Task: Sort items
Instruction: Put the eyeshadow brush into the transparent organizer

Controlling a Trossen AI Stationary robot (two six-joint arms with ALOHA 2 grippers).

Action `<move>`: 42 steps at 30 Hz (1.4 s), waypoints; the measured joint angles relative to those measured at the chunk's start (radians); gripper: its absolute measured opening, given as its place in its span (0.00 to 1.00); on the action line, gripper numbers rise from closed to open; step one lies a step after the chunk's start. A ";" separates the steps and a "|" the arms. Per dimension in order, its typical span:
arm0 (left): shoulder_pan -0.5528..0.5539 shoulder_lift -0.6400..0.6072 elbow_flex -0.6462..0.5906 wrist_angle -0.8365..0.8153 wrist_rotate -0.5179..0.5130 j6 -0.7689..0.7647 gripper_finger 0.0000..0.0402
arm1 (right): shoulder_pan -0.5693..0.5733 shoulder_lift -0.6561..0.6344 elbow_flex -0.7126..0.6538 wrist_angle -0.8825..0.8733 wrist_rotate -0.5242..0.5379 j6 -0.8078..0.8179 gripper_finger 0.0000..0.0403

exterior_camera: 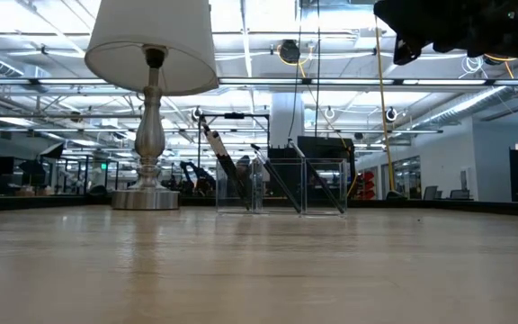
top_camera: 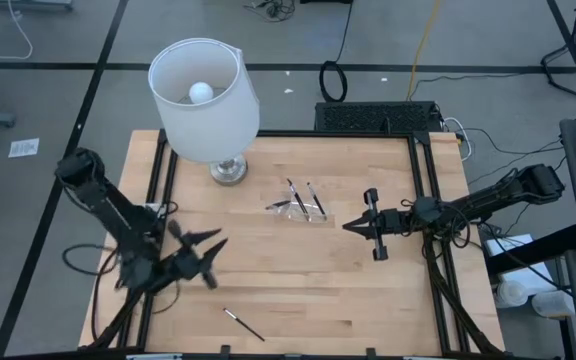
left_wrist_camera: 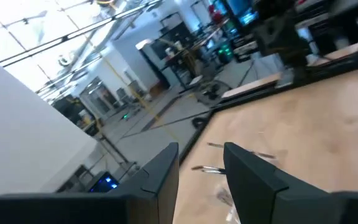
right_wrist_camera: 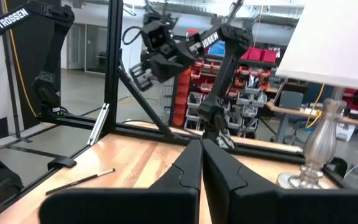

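While several sticks (top_camera: 303,200) already stand in the clear tray (top_camera: 280,207) mid-counter, one stick (top_camera: 243,324) lies loose near the front edge, the left hand (top_camera: 211,262) spread and empty above the counter, the right hand (top_camera: 352,226) pressed together beside the tray.

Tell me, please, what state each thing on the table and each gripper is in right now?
Left gripper: jaws apart, empty, above the table's left side.
Right gripper: jaws shut, empty, right of the tray.
Clear tray: upright at mid-table, holding several sticks that lean inside it.
Loose stick: lying flat near the table's front edge, untouched.
Lamp: standing upright at the table's back left.
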 joint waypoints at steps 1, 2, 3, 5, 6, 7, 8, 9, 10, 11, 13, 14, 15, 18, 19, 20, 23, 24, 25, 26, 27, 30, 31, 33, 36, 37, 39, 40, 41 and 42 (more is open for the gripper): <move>-0.030 -0.001 0.000 -0.047 -0.021 -0.047 0.34 | 0.000 0.000 0.000 -0.006 0.000 0.007 0.00; -0.059 -0.001 0.000 -0.096 -0.042 -0.093 0.34 | 0.000 0.000 0.000 -0.013 0.001 0.008 0.00; -0.088 0.000 0.000 -0.152 -0.048 -0.147 0.34 | 0.000 0.001 -0.001 -0.014 0.001 0.008 0.00; -0.136 0.000 0.000 -0.253 -0.021 -0.269 0.34 | 0.000 0.012 -0.001 -0.003 0.001 0.015 0.00; -0.153 -0.001 0.000 -0.301 0.025 -0.322 0.34 | 0.000 0.018 -0.001 -0.002 0.002 0.028 0.00; -0.165 -0.004 0.000 -0.354 0.085 -0.364 0.34 | 0.000 0.028 -0.001 0.003 0.001 0.043 0.00; -0.172 -0.012 0.000 -0.418 0.165 -0.404 0.34 | 0.000 0.043 -0.001 0.015 0.001 0.057 0.00; -0.173 -0.027 0.000 -0.486 0.266 -0.443 0.33 | 0.000 0.060 -0.001 0.028 0.001 0.064 0.00; -0.162 -0.045 0.000 -0.549 0.381 -0.483 0.32 | 0.000 0.077 -0.001 0.041 0.001 0.069 0.00; -0.138 -0.063 0.000 -0.600 0.495 -0.518 0.31 | 0.000 0.097 -0.001 0.060 0.001 0.072 0.00; -0.068 -0.089 0.000 -0.702 0.681 -0.602 0.26 | 0.000 0.141 -0.001 0.125 0.002 0.075 0.00; -0.025 -0.095 0.000 -0.738 0.769 -0.639 0.23 | 0.000 0.163 -0.001 0.163 0.002 0.069 0.00; 0.016 -0.098 0.000 -0.762 0.866 -0.666 0.20 | 0.000 0.185 0.000 0.201 0.002 0.059 0.00; 0.098 -0.084 -0.006 -0.752 1.176 -0.670 0.08 | 0.000 0.238 0.000 0.283 0.002 0.037 0.00; 0.104 -0.075 -0.014 -0.733 1.229 -0.657 0.04 | 0.000 0.250 0.000 0.292 0.002 0.033 0.00; 0.103 -0.067 -0.024 -0.716 1.248 -0.641 0.02 | 0.000 0.259 0.000 0.297 0.002 0.033 0.00; 0.074 -0.049 -0.059 -0.640 1.214 -0.623 0.02 | 0.000 0.277 0.000 0.295 0.002 0.033 0.00; 0.061 -0.049 -0.073 -0.617 1.198 -0.626 0.02 | 0.000 0.281 0.000 0.297 0.002 0.033 0.00; 0.050 -0.049 -0.082 -0.607 1.186 -0.638 0.01 | 0.000 0.283 0.000 0.295 0.002 0.033 0.00; 0.041 -0.049 -0.089 -0.607 1.180 -0.664 0.01 | 0.000 0.283 0.000 0.291 0.002 0.033 0.00; 0.035 -0.049 -0.094 -0.610 1.178 -0.705 0.01 | 0.000 0.283 0.000 0.289 0.002 0.033 0.00; 0.025 -0.044 -0.093 -0.604 1.176 -0.845 0.02 | 0.000 0.282 0.000 0.283 0.002 0.046 0.00; 0.023 -0.036 -0.092 -0.598 1.183 -0.880 0.02 | 0.000 0.283 0.000 0.282 0.002 0.054 0.00; 0.013 -0.012 -0.092 -0.608 1.231 -0.919 0.01 | 0.000 0.282 0.000 0.283 0.002 0.060 0.00; -0.001 0.030 -0.093 -0.580 1.303 -0.967 0.01 | 0.000 0.282 0.000 0.283 0.002 0.074 0.00; -0.005 0.047 -0.092 -0.571 1.319 -0.986 0.01 | 0.000 0.282 0.000 0.286 0.002 0.086 0.00; -0.009 0.085 -0.092 -0.566 1.342 -1.017 0.01 | 0.000 0.282 0.000 0.292 0.002 0.098 0.00; -0.009 0.105 -0.093 -0.554 1.349 -1.030 0.01 | 0.000 0.282 0.000 0.294 0.002 0.103 0.00; -0.009 0.122 -0.093 -0.535 1.347 -1.032 0.01 | 0.000 0.282 0.000 0.297 0.002 0.109 0.00; -0.008 0.138 -0.093 -0.509 1.341 -1.032 0.01 | 0.000 0.282 0.000 0.303 0.002 0.113 0.00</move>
